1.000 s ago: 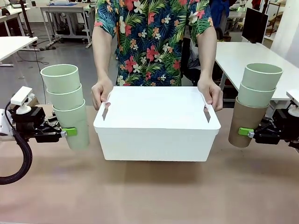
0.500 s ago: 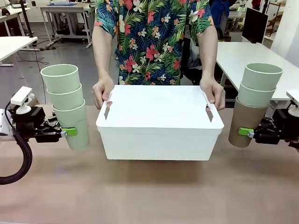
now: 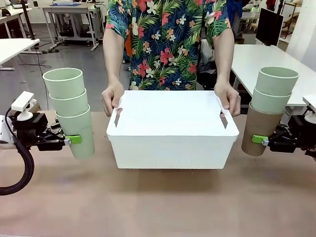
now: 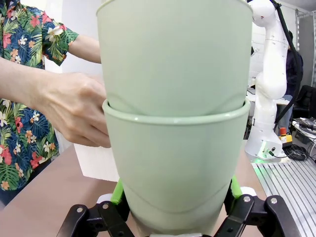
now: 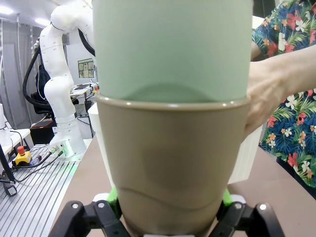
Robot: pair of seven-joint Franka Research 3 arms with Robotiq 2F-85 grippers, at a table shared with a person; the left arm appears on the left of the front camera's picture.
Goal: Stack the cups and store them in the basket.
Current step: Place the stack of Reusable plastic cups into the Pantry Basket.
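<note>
Counting it up: six cups (image 3: 64, 82) total, five mint green and one tan-brown, plus one white basket (image 3: 173, 148) held in the air above the middle of the table. A person has one hand (image 3: 112, 98) on one end of it and the other hand (image 3: 228, 98) on the opposite end. The left jaws are clamped around the lowest cup of an upright three-high green stack (image 3: 71, 111) by the left edge, and the right jaws pinch the tan-brown cup (image 3: 259, 129) at the right edge, two green ones nested inside it.
</note>
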